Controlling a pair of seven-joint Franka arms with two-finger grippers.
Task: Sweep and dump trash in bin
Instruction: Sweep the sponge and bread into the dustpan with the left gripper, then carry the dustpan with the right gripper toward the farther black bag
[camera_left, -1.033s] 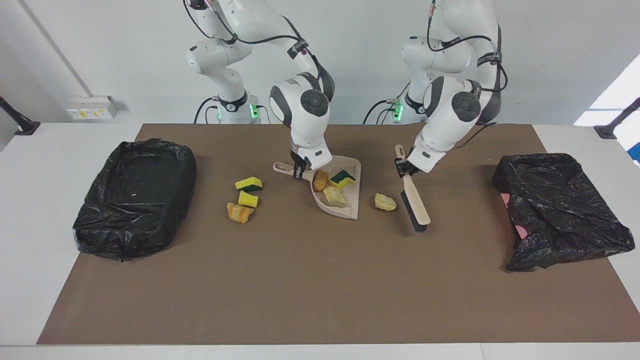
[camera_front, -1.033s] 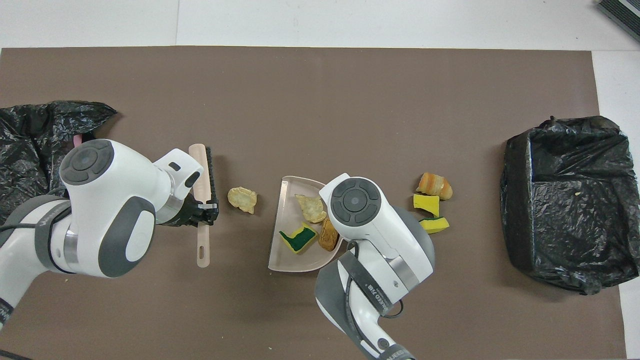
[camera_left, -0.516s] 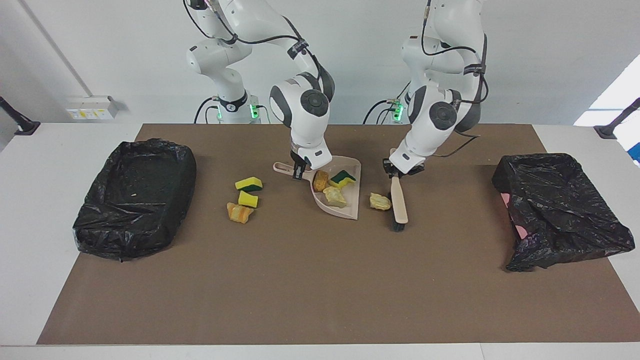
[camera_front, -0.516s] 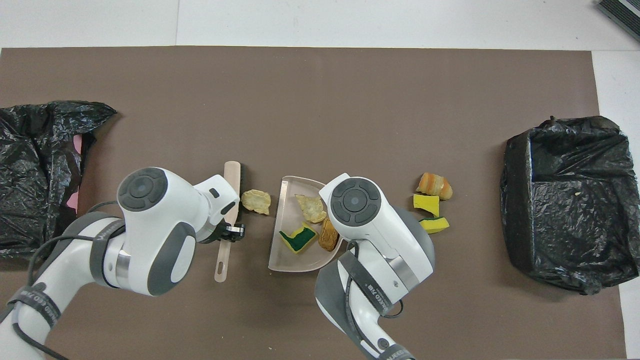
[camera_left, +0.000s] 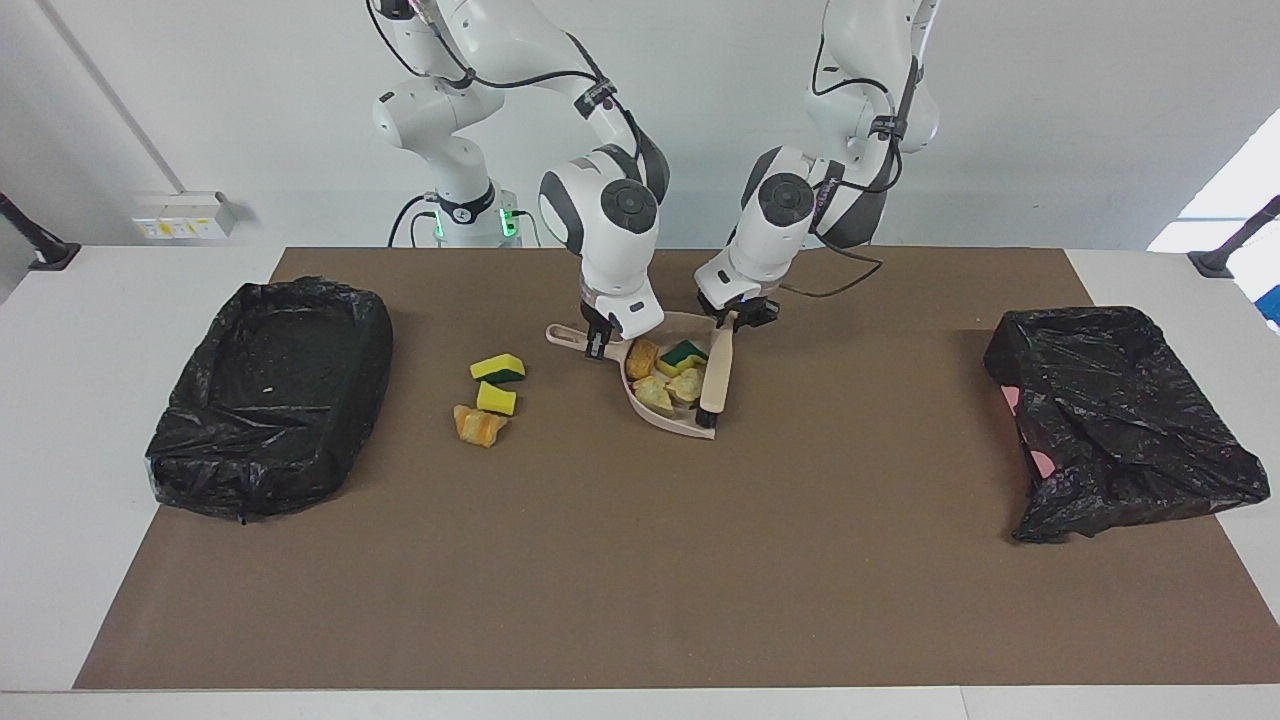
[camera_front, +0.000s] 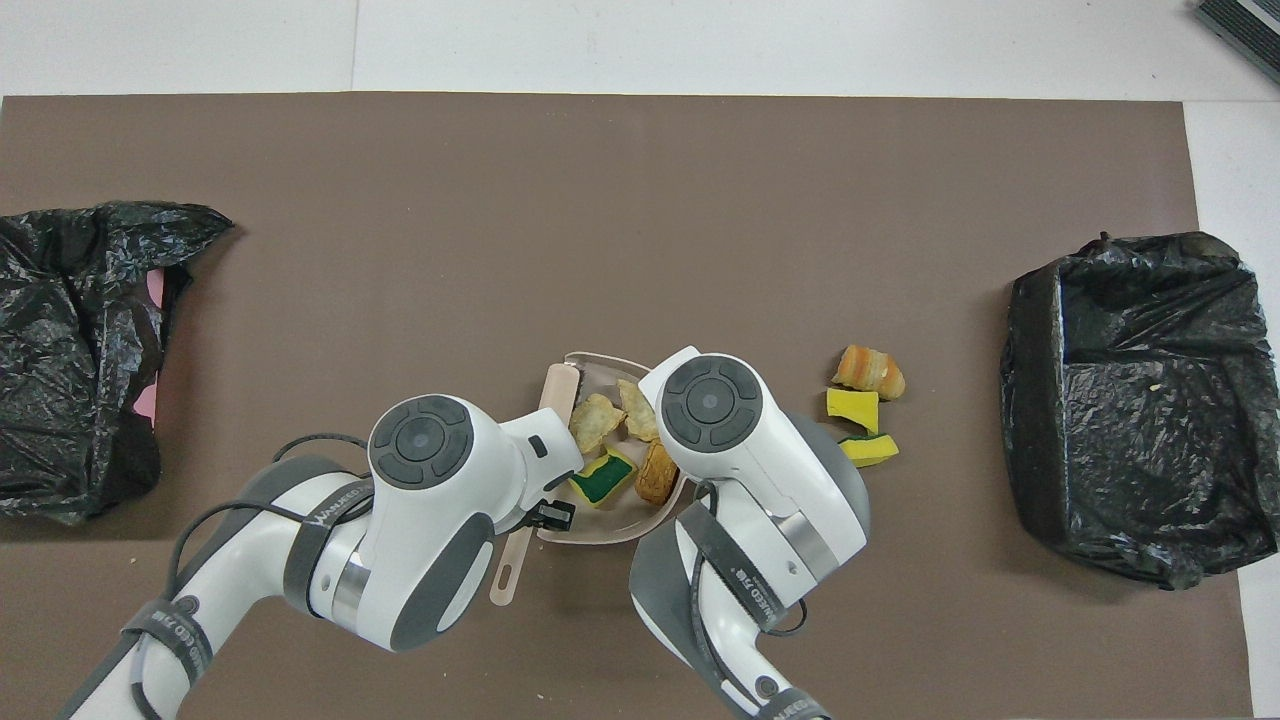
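Note:
The beige dustpan (camera_left: 672, 421) (camera_front: 598, 534) lies mid-table, and my right gripper (camera_left: 599, 346) is shut on its handle. Several scraps of trash sit in it: a green-backed sponge (camera_left: 684, 354) (camera_front: 597, 478), a tan chunk (camera_left: 640, 357) and two cream chunks (camera_left: 687, 385) (camera_front: 594, 420). My left gripper (camera_left: 735, 320) (camera_front: 548, 514) is shut on the handle of the brush (camera_left: 716, 378) (camera_front: 556, 391), which rests at the pan's open mouth against the cream chunk. Three more scraps lie on the mat toward the bin (camera_left: 270, 395) (camera_front: 1140, 400): two yellow sponge pieces (camera_left: 498, 369) (camera_front: 853, 408) and an orange chunk (camera_left: 479, 425) (camera_front: 870, 371).
A crumpled black bag (camera_left: 1120, 420) (camera_front: 70, 350) with something pink under it lies at the left arm's end of the table. The brown mat (camera_left: 640, 580) covers most of the white tabletop.
My left arm has swung the brush across to the dustpan's mouth, pushing the loose cream chunk into the pan. The right arm and the dustpan have stayed put.

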